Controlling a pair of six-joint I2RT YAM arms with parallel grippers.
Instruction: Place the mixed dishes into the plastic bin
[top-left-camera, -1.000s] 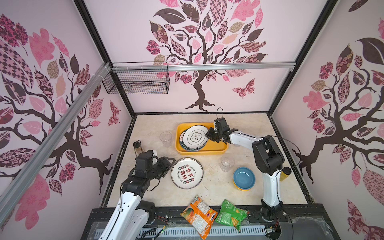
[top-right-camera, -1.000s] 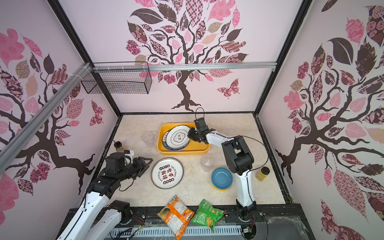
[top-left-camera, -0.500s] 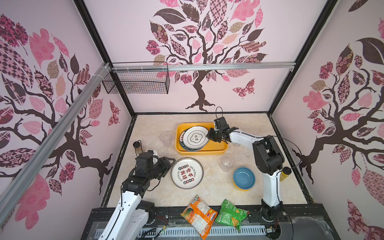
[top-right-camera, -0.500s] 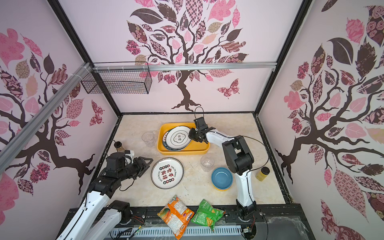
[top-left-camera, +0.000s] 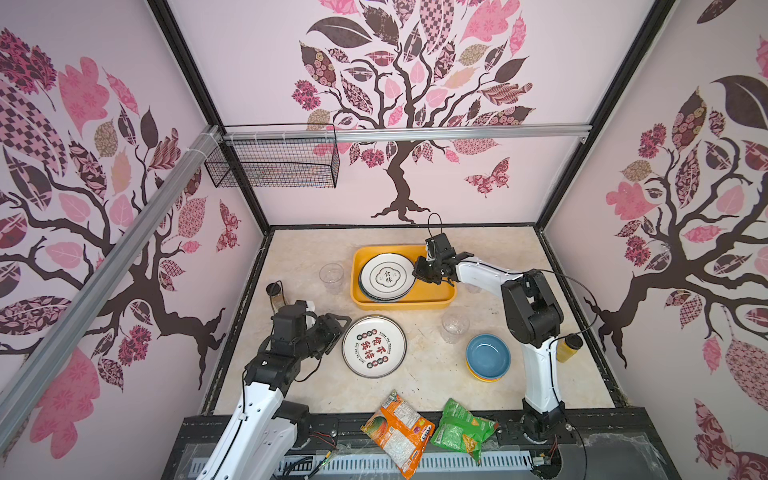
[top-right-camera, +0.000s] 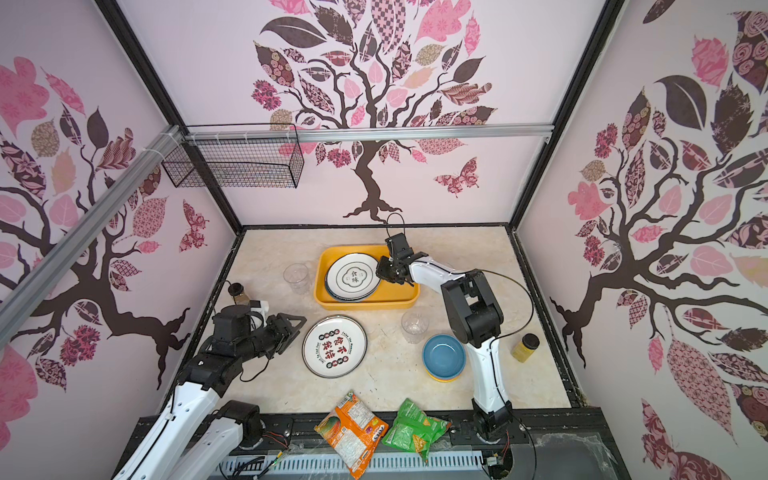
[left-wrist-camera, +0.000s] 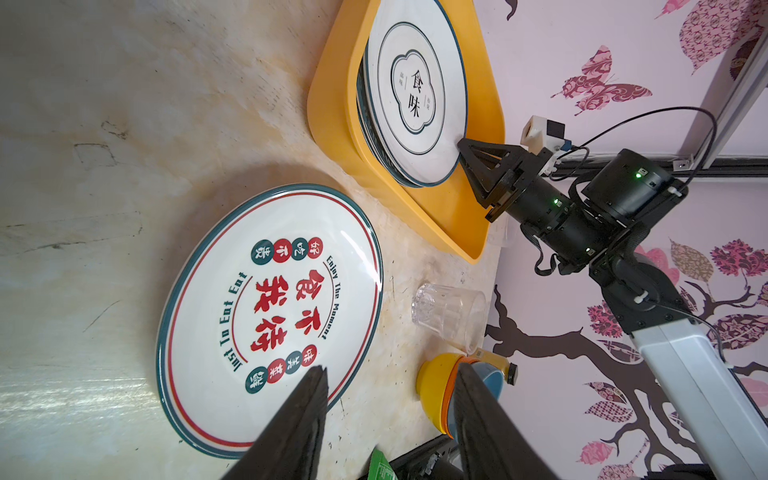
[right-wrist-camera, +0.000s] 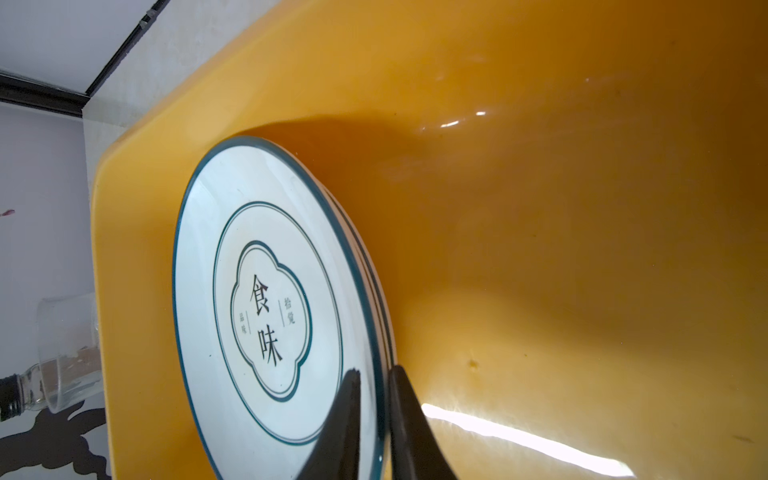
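Plate (top-left-camera: 386, 276) stays pinched by right hand (top-left-camera: 415, 272) in bin (top-left-camera: 399, 305); left hand (top-left-camera: 338, 326) half-open, empty.

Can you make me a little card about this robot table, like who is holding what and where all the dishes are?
bin: yellow bin, with a stack of plates inside
right gripper: closed on the rim of the green-rimmed plate, which is on top of that stack
left gripper: open and empty, beside the red-lettered plate
outside the bin: red-lettered plate; blue bowl nested in orange and yellow bowls; three clear cups
not dishes: orange snack bag and green snack bag, at the front edge
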